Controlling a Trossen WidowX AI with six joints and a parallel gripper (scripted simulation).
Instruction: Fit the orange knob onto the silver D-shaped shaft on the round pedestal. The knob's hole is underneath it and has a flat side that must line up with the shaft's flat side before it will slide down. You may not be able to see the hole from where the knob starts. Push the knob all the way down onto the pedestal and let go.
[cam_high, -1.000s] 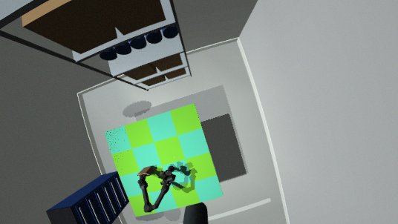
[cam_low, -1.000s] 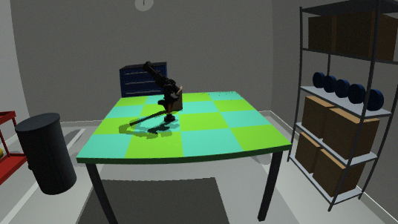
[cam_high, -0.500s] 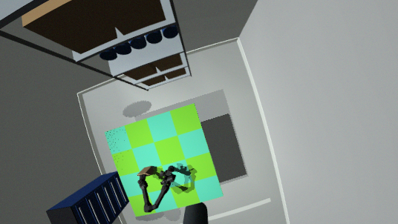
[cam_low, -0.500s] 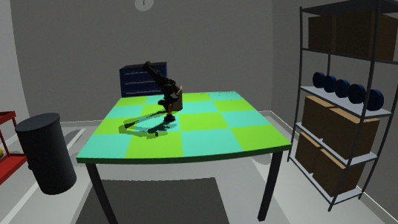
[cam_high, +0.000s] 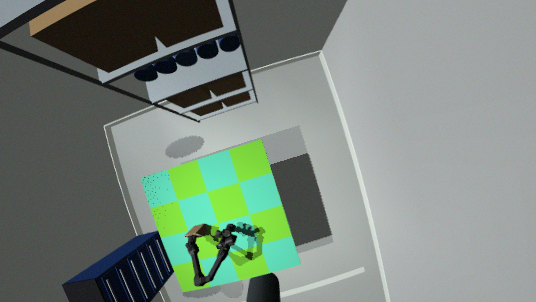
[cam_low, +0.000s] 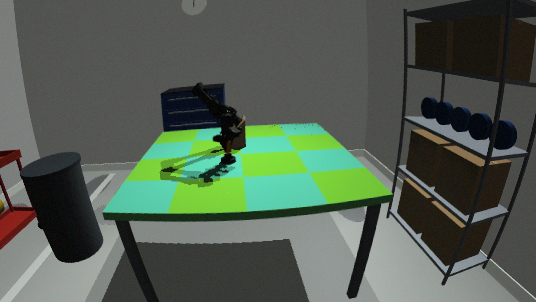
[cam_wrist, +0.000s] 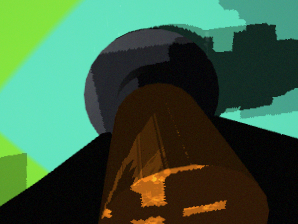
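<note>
So the gripper (cam_low: 228, 141) (cam_wrist: 160, 133) has the orange knob (cam_low: 228, 148) (cam_wrist: 159, 145) pinched between its fingers, right over the round pedestal (cam_low: 228, 159) (cam_wrist: 107, 75). That's on the desk (cam_high: 225, 200) (cam_low: 275, 165), nearer the bottom edge in the top view. Can't tell if the shaft's in the hole, it's hidden.

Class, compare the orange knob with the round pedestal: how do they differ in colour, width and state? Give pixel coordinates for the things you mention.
The orange knob (cam_low: 228, 147) (cam_wrist: 160, 135) is orange; the round pedestal (cam_low: 228, 160) (cam_wrist: 102, 90) is dark grey. The knob is narrower; the pedestal wider. The gripper (cam_low: 228, 145) holds the knob; the pedestal stands on the table (cam_low: 280, 187).
</note>
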